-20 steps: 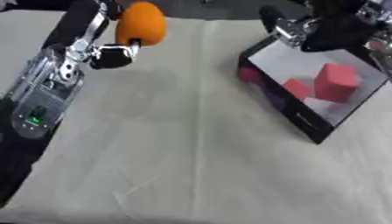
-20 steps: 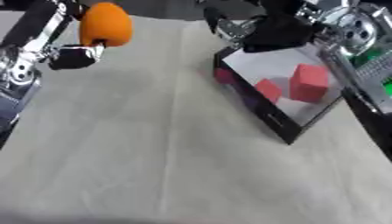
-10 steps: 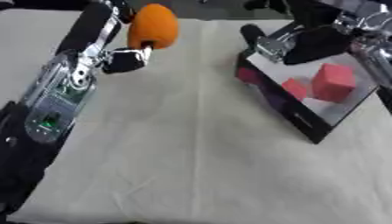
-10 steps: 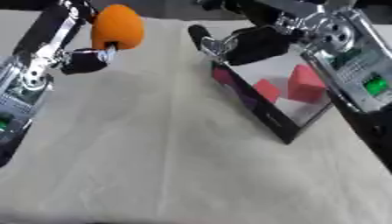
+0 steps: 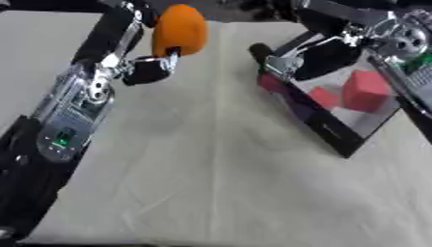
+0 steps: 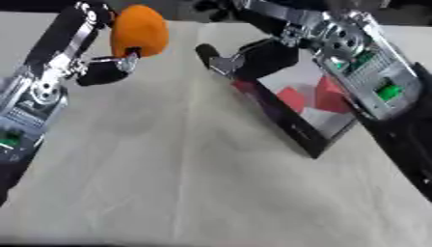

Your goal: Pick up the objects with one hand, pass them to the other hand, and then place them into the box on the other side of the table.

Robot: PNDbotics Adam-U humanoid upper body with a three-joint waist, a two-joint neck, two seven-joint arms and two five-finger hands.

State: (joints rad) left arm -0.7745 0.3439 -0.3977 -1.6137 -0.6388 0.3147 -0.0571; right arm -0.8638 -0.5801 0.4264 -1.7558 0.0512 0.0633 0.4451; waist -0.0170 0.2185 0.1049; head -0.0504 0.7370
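Observation:
An orange, rounded object (image 5: pixel 180 30) is held up at the upper left, above the cloth, with my left hand (image 5: pixel 148 67) shut on it from below. My right hand (image 5: pixel 309 57) hangs over the far left corner of the black box (image 5: pixel 330 133) at the upper right, fingers relaxed and pointing left toward the orange object, nothing in them. A clear gap separates the two hands. Inside the box lie a red cube (image 5: pixel 364 89) and a smaller red piece (image 5: pixel 323 96).
A pale cloth (image 5: pixel 219 178) covers the table, with a crease running down its middle. My left forearm (image 5: pixel 72 108) lies along the left side. The right forearm (image 6: pixel 365 72) covers part of the box's far side.
My right hand has swung left from above the box toward the orange object. The left hand has carried the orange object a little to the right. The camera has also shifted.

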